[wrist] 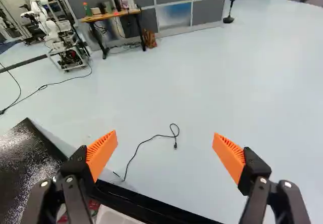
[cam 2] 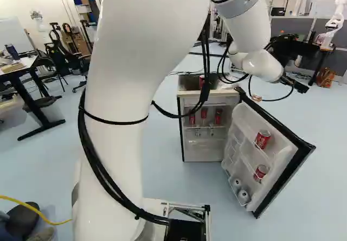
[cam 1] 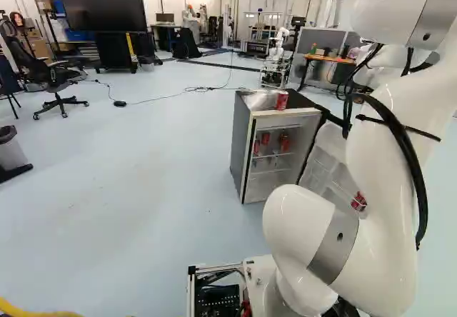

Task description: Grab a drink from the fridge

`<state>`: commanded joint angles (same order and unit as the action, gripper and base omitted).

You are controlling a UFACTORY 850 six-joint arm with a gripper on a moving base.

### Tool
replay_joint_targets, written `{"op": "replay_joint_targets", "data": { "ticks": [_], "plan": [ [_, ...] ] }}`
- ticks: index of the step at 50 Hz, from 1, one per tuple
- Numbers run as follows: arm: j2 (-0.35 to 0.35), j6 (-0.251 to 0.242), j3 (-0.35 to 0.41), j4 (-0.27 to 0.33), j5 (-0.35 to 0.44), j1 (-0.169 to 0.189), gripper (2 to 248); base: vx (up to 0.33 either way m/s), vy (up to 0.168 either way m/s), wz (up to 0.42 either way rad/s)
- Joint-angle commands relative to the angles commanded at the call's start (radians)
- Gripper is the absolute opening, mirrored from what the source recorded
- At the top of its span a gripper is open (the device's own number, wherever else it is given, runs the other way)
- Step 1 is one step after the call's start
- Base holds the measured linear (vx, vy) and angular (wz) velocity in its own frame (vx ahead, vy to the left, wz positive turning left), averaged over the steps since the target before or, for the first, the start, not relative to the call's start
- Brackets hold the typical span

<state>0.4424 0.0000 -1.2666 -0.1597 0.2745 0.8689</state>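
While the gripper (wrist: pixel 165 134) is hanging with its fingers wide apart around nothing, the upper door can (cam 2: pixel 262 139) is sitting at the right of the right base view, in the open fridge (cam 1: pixel 241 146). Being probably full, it is promising some weight, and its thin, smooth wall is calling for a gentle, even squeeze around the middle; the door rim (cam 2: pixel 287 167) is blocking a low approach, and a black cable (wrist: pixel 175 145) is lying beyond
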Motion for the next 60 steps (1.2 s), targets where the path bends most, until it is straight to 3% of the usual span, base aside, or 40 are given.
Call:
{"op": "replay_joint_targets", "data": {
  "ticks": [42, 60],
  "plan": [
    [0.146, 0.000, -0.215, -0.080, -0.354, 0.058, 247, 0.000, 0.000, 0.000],
    [0.244, 0.000, -0.316, -0.106, -0.507, 0.081, 247, 0.000, 0.000, 0.000]
  ]
}}
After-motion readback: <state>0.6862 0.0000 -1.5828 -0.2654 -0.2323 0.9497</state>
